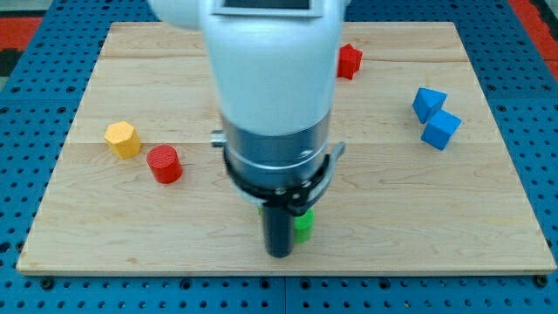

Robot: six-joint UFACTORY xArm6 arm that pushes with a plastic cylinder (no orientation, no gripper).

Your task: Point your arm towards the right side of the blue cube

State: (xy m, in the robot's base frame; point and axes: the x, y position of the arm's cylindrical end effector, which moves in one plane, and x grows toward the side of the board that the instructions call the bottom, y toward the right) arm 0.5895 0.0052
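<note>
My tip [279,254], a bare rod with no fingers to open or close, sat beside a green block [302,226] near the board's [392,227] bottom edge, well apart from the blue cube [441,129] at the view's right.

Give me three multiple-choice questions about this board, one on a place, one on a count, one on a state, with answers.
1. Where are the blue blocks?
A. the view's right
B. the view's left
C. the view's bottom

2. How many blue blocks show?
A. one
B. two
C. four

3. My tip is:
A. touching the blue blocks
B. beside the green block
C. on the yellow block

Answers:
1 A: both blue blocks sit near the board's right edge.
2 B: two, side by side.
3 B: my tip stands by the green block, far from blue.
</note>
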